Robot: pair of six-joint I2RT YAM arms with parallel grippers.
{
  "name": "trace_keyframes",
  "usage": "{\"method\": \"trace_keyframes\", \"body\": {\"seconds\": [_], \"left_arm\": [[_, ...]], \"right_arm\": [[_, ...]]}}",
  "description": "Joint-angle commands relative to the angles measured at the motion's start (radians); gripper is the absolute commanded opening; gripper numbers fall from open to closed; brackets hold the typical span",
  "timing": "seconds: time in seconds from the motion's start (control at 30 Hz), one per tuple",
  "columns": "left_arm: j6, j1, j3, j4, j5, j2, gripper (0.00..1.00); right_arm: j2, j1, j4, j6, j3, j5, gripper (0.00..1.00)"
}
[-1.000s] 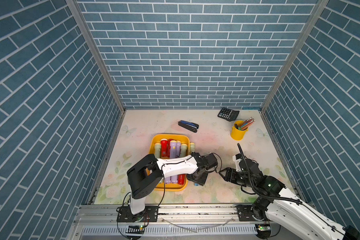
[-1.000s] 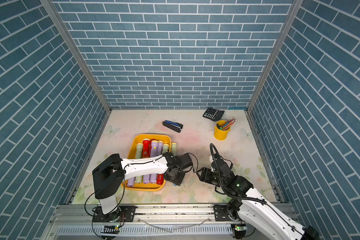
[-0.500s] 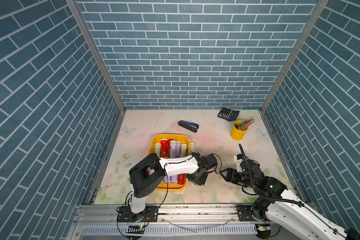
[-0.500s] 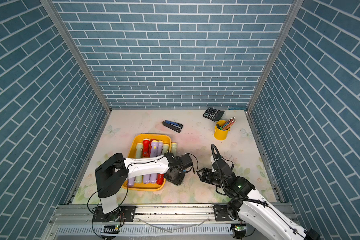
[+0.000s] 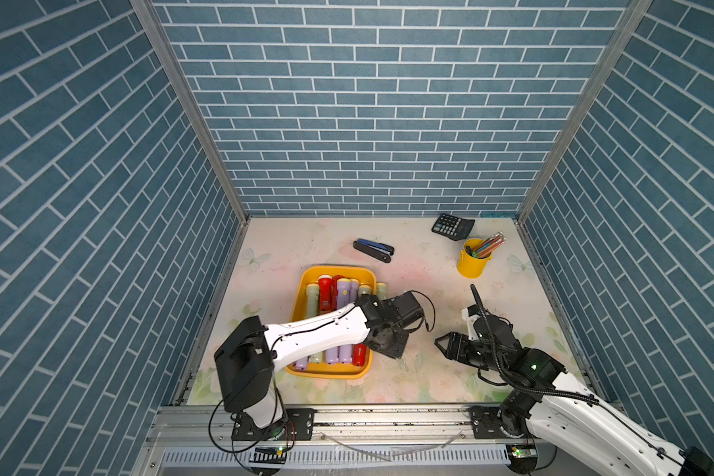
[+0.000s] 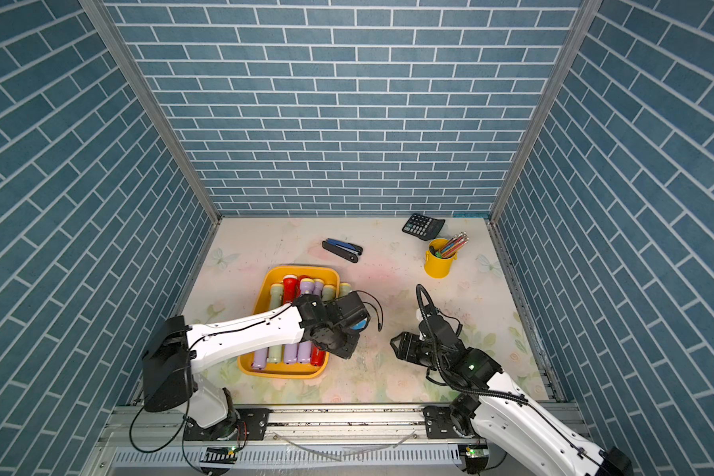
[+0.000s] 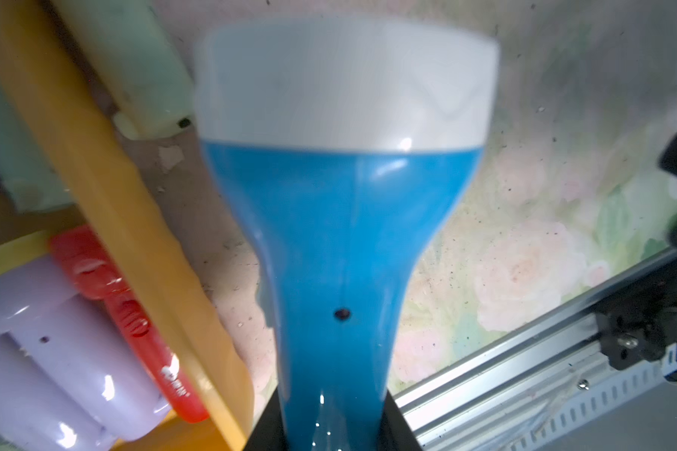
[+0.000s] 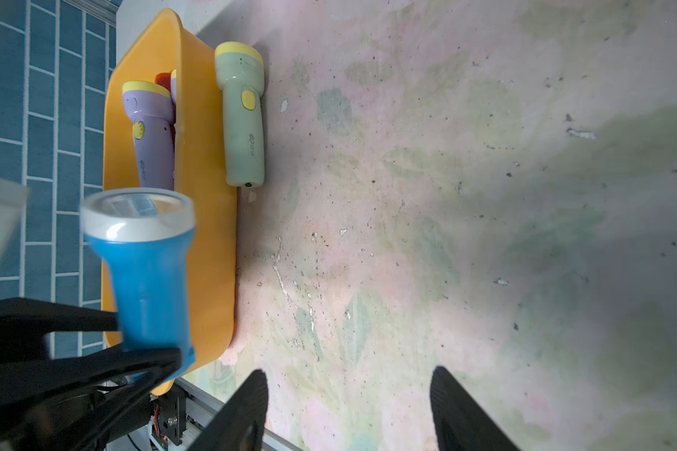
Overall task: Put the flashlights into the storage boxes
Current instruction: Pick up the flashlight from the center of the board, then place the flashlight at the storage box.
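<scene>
My left gripper is shut on the handle of a blue flashlight with a white head. It is held beside the right wall of the yellow-orange storage box, near its front corner. The blue flashlight also shows in the right wrist view, in front of the box. Several lilac, green and red flashlights lie in the box. One pale green flashlight lies on the table against the box's right side. My right gripper stands open and empty over bare table.
At the back stand a yellow pencil cup, a black calculator and a dark stapler. The metal rail runs along the front edge. My right arm rests low to the right of the left wrist.
My left gripper's jaws have closed on the blue flashlight, and the left arm has shifted slightly. The right arm has stayed where it was.
</scene>
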Motion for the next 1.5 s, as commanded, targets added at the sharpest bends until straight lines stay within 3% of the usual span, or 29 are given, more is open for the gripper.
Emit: {"method": "trace_keyframes", "body": {"seconds": [0.0,0.3,0.53,0.87,1.17,1.47], "left_arm": [[0.004,0.038,-0.027,-0.073,-0.046,-0.068,0.23],[-0.026,0.165,-0.174,-0.179,-0.074,-0.319,0.24],[-0.034,0.303,-0.379,-0.124,-0.002,-0.482,0.26],[-0.098,0.311,-0.529,0.092,0.145,-0.471,0.31],[-0.101,0.311,-0.543,0.096,0.119,-0.434,0.37],[-0.100,0.311,-0.500,-0.011,0.029,-0.466,0.47]], "right_arm": [[0.057,-0.004,0.079,-0.019,0.010,-0.030,0.67],[0.283,-0.004,0.187,-0.100,0.138,-0.102,0.67],[0.368,-0.002,0.235,-0.099,0.175,-0.140,0.66],[0.380,-0.001,0.241,-0.087,0.183,-0.139,0.66],[0.383,0.000,0.243,-0.083,0.183,-0.142,0.66],[0.366,-0.001,0.240,-0.080,0.174,-0.137,0.66]]}}
